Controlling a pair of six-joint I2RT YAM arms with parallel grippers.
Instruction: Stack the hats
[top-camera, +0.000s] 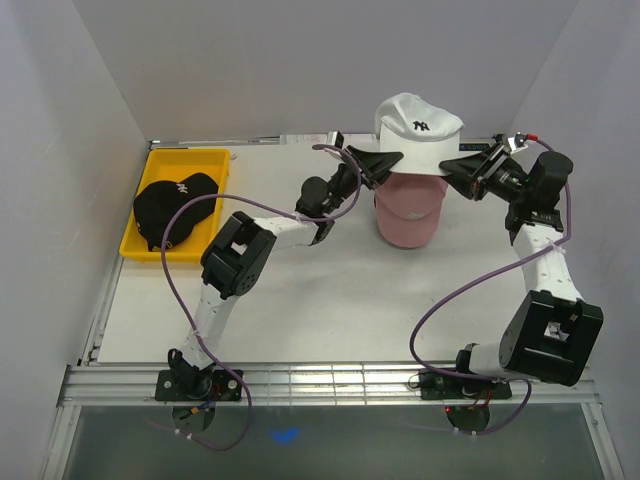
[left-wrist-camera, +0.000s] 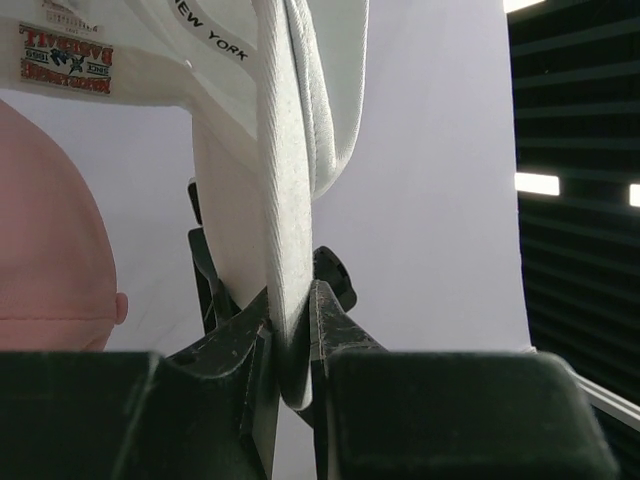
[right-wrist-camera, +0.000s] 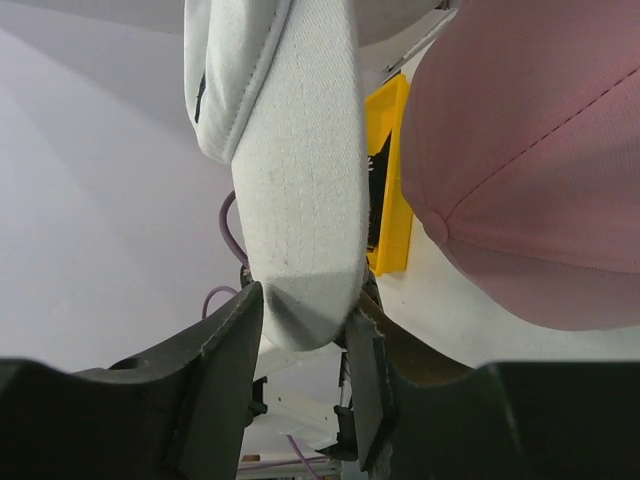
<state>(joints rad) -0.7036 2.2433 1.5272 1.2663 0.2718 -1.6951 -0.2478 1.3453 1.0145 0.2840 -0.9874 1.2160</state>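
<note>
Far left: black fabric baseball cap (top-camera: 175, 205) lay in the yellow plastic tray (top-camera: 185, 153), well apart from both arms.

Left gripper (top-camera: 380, 160): pressed together on the lower rim of the white fabric baseball cap (top-camera: 418, 125). The wrist view showed the cloth edge pinched thin between the jaws.

Centre: the white cap hung in the air between the two arms, crown up, directly over the pink fabric baseball cap (top-camera: 408, 215). The pink cap stood near the back of the white table (top-camera: 330, 310). Whether the two caps touched, I could not tell.

Right gripper (top-camera: 455, 165): jaws stood on either side of a thick fold of the white cap's opposite rim, at or near contact. I could not tell whether they pinched it.

Handling, my judgement: the cap was light and soft. The crown would sag and fold, only the brim being stiff. Opposite rim points looked the best holds for keeping it spread while it was lowered. The cloth might slip from a shallow pinch.
</note>
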